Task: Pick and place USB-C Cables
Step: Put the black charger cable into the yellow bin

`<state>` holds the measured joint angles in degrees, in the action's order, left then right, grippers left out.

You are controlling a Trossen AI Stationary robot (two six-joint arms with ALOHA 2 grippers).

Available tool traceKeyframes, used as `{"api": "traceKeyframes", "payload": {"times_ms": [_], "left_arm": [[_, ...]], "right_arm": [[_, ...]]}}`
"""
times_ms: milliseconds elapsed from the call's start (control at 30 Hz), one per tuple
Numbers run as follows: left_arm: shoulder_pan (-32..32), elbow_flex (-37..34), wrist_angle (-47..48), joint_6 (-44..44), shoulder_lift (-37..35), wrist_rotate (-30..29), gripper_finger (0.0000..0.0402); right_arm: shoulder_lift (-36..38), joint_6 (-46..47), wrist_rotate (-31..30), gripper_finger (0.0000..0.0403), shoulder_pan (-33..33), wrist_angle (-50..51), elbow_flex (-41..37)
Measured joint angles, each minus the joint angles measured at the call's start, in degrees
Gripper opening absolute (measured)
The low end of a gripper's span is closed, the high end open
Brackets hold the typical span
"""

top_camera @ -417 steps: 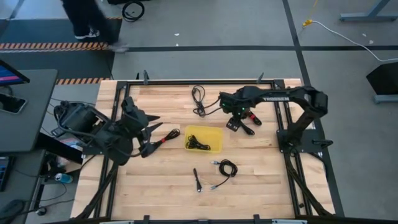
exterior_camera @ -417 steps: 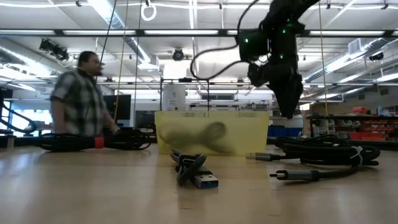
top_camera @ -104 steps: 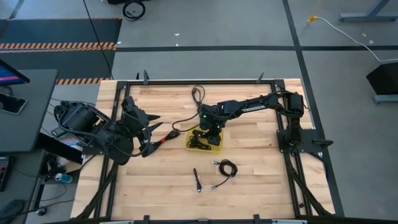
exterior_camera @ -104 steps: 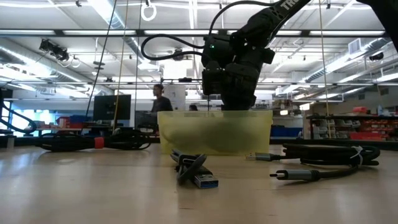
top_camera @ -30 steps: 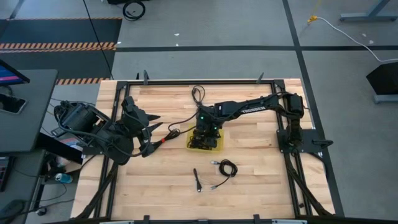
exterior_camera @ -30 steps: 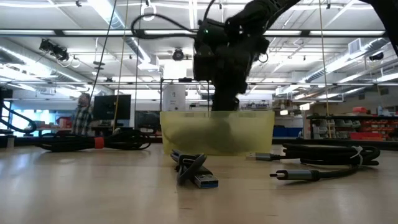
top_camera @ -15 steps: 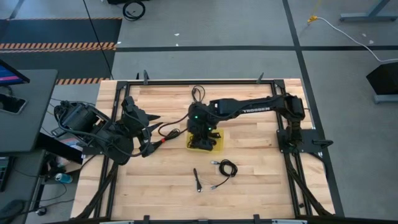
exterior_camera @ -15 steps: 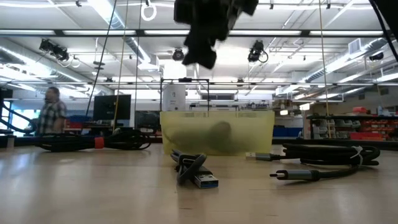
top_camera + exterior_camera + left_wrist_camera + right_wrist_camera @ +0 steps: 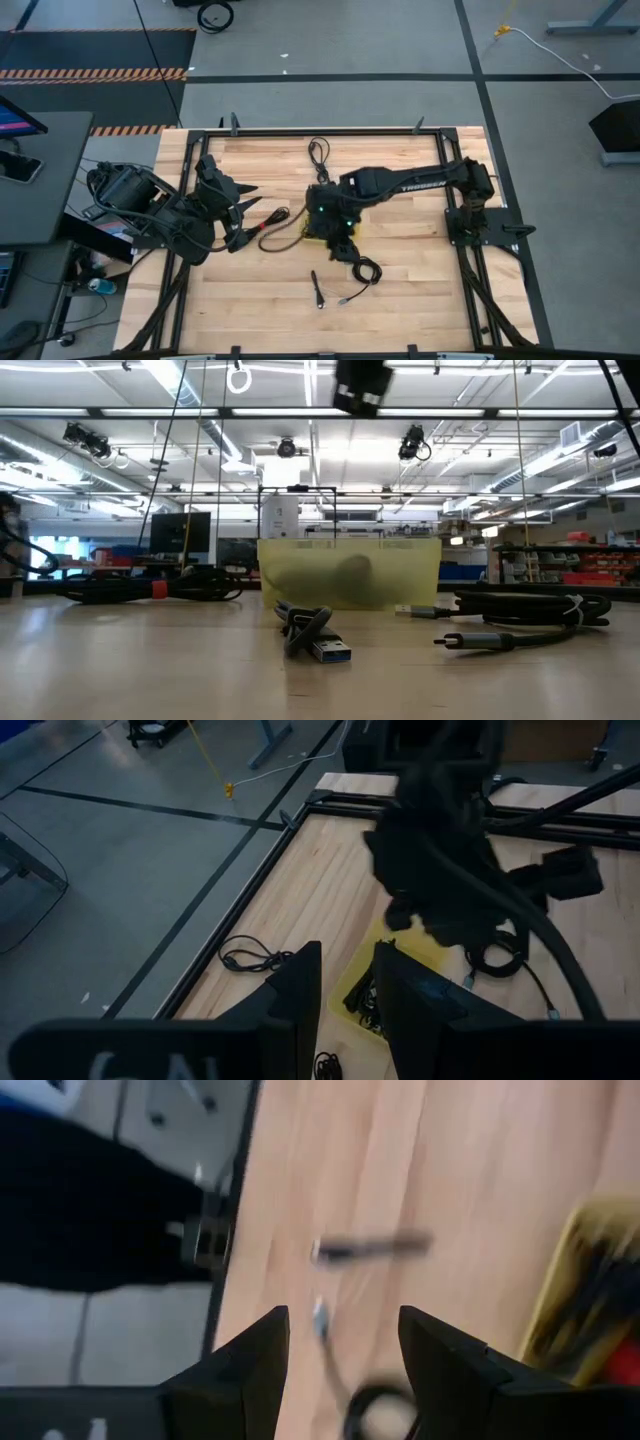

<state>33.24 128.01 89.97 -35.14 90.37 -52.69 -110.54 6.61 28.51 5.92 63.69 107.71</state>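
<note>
USB-C cables (image 9: pixel 323 231) already lie in the yellow bin (image 9: pixel 309 222) at the middle of the wooden table (image 9: pixel 420 280), while others wait outside it: a coil (image 9: pixel 364 269) and a straight one (image 9: pixel 316 290) nearer the front, one (image 9: pixel 319 156) at the back, one (image 9: pixel 271 219) toward the left arm. Right gripper (image 9: pixel 335 1355), fingers spread and empty, hovers between bin and coil, likely fetching next; left gripper (image 9: pixel 345 982) waits at the table's left, fingers narrowly apart, empty
</note>
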Motion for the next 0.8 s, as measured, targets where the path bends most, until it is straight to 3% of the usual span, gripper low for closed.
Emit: {"api": "traceKeyframes", "payload": {"times_ms": [167, 333, 567, 800], "left_arm": [[0.02, 0.00, 0.00, 0.00, 0.00, 0.00, 0.0102], [0.02, 0.00, 0.02, 0.00, 0.00, 0.00, 0.0102], [-0.01, 0.00, 0.04, -0.19, 0.00, 3.76, 0.0102], [0.55, -0.02, 0.02, -0.50, 0.42, 7.86, 0.0102]], "right_arm": [[0.00, 4.78, -0.52, 0.0195, 2.31, 11.00, -0.03], [0.00, 12.62, -1.52, 0.0195, 5.70, 11.43, -0.03], [0.02, 23.64, -11.89, 0.0195, 12.51, 5.48, -2.67], [0.02, 34.22, -21.19, 0.0195, 19.86, 3.40, -10.99]]}}
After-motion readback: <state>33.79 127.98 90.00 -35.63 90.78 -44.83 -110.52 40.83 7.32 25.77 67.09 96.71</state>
